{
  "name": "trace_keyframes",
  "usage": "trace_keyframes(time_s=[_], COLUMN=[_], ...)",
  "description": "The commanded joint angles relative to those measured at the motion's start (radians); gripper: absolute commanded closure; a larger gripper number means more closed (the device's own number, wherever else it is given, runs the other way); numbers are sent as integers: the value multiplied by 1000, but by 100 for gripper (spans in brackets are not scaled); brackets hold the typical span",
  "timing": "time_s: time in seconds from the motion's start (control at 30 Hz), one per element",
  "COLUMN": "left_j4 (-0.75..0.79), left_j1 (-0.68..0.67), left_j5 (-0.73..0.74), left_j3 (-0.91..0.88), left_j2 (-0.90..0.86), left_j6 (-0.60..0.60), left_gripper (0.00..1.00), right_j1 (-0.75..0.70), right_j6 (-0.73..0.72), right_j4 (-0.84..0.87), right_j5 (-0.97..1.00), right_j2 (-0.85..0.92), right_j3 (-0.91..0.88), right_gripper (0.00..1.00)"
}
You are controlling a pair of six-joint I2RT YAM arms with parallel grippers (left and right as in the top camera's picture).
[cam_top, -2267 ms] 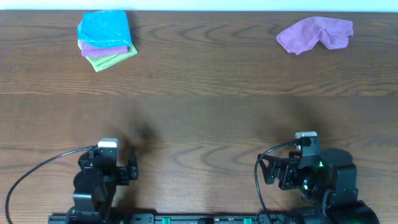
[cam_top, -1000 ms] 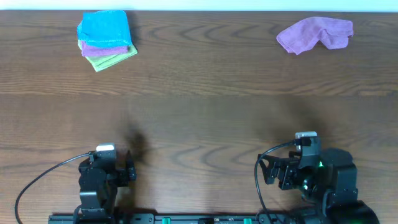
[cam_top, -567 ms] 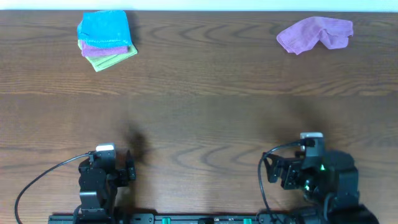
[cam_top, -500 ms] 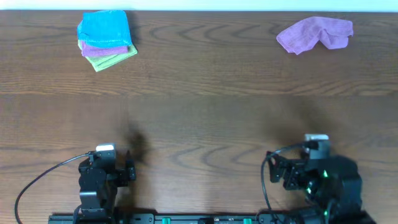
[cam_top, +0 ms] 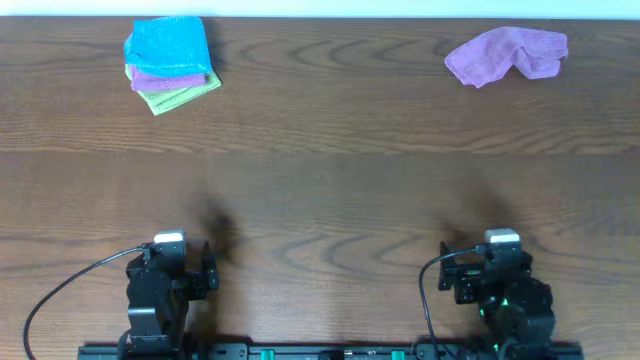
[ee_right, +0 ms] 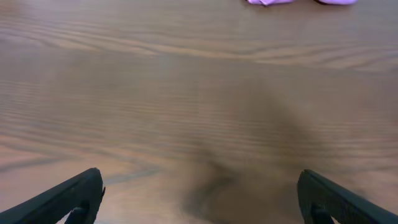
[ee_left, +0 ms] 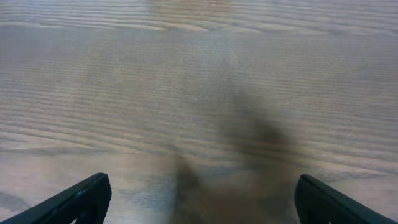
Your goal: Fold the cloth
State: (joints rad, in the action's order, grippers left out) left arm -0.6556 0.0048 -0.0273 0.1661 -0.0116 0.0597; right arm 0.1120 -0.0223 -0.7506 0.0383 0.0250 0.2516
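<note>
One crumpled purple cloth (cam_top: 505, 55) lies on the tabletop (cam_top: 330, 190), well apart from three stacked cloths (cam_top: 170, 65). The left tool (ee_left: 200, 194) and right tool (ee_right: 199, 190) are spread.

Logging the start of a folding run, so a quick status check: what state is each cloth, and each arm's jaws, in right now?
Purple cloth: crumpled, not folded, lying far right, nothing touching it.
Cloth stack: folded, blue on purple on green, far left.
Left gripper: jaws wide open, empty.
Right gripper: jaws wide open, empty, well short of the unfolded cloth.
</note>
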Motion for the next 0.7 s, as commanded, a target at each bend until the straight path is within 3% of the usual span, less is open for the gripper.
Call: trace_keyframes(time_s=[0.0,0.67], left_j4=[-3,-3], left_j1=[4,4], left_j5=[-6,-6], left_j3=[-9,-9], left_j2=[8,8], left_j6=[-3,-3], left_gripper=[5,5], right_j1=[-34,-100], right_j6=[39,46], right_j4=[11,19], right_j5=[18,3], right_j2=[-20,-20], right_j3=[-35,-91], right_gripper=[1,1])
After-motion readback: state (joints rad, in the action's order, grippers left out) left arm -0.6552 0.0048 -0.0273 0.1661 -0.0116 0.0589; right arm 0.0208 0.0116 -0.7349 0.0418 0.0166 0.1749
